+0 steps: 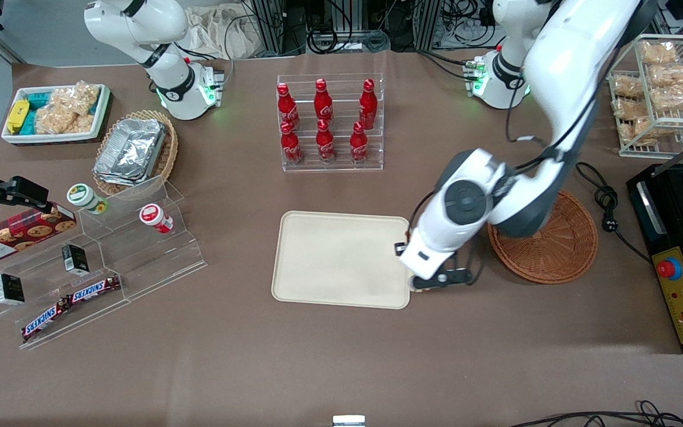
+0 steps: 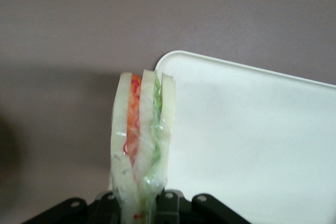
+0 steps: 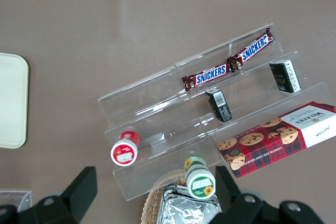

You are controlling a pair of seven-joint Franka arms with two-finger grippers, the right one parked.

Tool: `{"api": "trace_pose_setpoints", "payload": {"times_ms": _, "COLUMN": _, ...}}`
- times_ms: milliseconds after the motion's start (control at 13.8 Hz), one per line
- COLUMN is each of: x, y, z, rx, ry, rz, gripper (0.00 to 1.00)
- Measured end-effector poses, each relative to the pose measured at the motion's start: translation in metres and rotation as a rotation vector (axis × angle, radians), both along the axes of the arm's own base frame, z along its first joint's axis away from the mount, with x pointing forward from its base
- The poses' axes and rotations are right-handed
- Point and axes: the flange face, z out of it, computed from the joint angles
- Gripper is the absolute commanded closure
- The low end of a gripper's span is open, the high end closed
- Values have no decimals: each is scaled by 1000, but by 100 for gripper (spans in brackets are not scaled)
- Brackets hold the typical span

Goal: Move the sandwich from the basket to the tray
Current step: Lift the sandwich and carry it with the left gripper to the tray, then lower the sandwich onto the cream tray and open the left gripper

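My left gripper (image 1: 431, 281) is shut on the sandwich (image 2: 142, 129), a wrapped wedge of pale bread with orange, red and green layers. In the left wrist view the gripper (image 2: 139, 209) pinches the wedge's narrow end, and the sandwich hangs over the corner of the cream-beige tray (image 2: 252, 145). In the front view the gripper is just above the tray's (image 1: 341, 259) edge at the corner nearest the camera, on the working arm's side. The round reddish-brown wicker basket (image 1: 555, 249) stands beside the tray toward the working arm's end, partly covered by the arm; no sandwich shows in it.
A clear rack of red cola bottles (image 1: 329, 121) stands farther from the camera than the tray. Clear tiered shelves (image 1: 98, 267) with snacks, a tan basket of foil trays (image 1: 134, 151) and a white bin (image 1: 54, 112) lie toward the parked arm's end. A black machine (image 1: 682, 249) is beside the basket.
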Motion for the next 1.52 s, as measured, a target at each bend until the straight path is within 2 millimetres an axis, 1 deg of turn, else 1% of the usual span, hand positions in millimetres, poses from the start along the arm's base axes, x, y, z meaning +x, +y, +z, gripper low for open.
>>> {"api": "trace_pose_setpoints", "payload": {"times_ms": 72, "x": -2, "y": -8, "z": -17, "rx": 6, "ry": -4, "rz": 0, "gripper": 100}}
{"api": "trace_pose_setpoints", "payload": {"times_ms": 145, "x": -2, "y": -13, "z": -30, "rx": 3, "ry": -4, "rz": -4, "gripper": 100}}
{"api": "trace_pose_setpoints", "payload": {"times_ms": 217, "x": -3, "y": -17, "z": -39, "rx": -3, "ry": -4, "rz": -8, "gripper": 100}}
{"api": "trace_pose_setpoints", "payload": {"times_ms": 434, "x": -6, "y": -25, "z": -53, "rx": -13, "ry": 3, "rz": -11, "gripper": 100}}
{"api": "trace_pose_setpoints", "payload": {"times_ms": 506, "x": -7, "y": -29, "z": -54, "rx": -16, "ry": -1, "rz": -16, "gripper": 96}}
{"api": "trace_pose_setpoints", "payload": {"times_ms": 651, "x": -10, "y": -35, "z": -57, "rx": -18, "ry": 1, "rz": -21, "gripper": 58}}
{"api": "trace_pose_setpoints", "payload": {"times_ms": 723, "x": -11, "y": -37, "z": -59, "rx": -18, "ry": 4, "rz": -18, "gripper": 34}}
{"api": "trace_pose_setpoints", "payload": {"times_ms": 795, "x": -12, "y": -37, "z": -60, "rx": -18, "ry": 6, "rz": -9, "gripper": 0}}
{"api": "trace_pose_setpoints", "payload": {"times_ms": 1012, "x": -8, "y": -36, "z": -56, "rx": -20, "ry": -2, "rz": 2, "gripper": 0}}
{"api": "trace_pose_setpoints", "payload": {"times_ms": 1229, "x": -1, "y": -35, "z": -46, "rx": -28, "ry": -21, "rz": 16, "gripper": 0}}
{"api": "trace_pose_setpoints", "payload": {"times_ms": 1301, "x": 3, "y": -32, "z": -38, "rx": -30, "ry": -36, "rz": 22, "gripper": 0}}
{"api": "trace_pose_setpoints", "payload": {"times_ms": 1373, "x": 8, "y": -27, "z": -26, "rx": -23, "ry": -52, "rz": 30, "gripper": 0}}
{"api": "trace_pose_setpoints", "payload": {"times_ms": 1446, "x": 14, "y": -16, "z": -8, "rx": -4, "ry": -65, "rz": 45, "gripper": 0}}
{"api": "trace_pose_setpoints", "payload": {"times_ms": 1518, "x": 22, "y": -1, "z": 15, "rx": 16, "ry": -79, "rz": 69, "gripper": 0}}
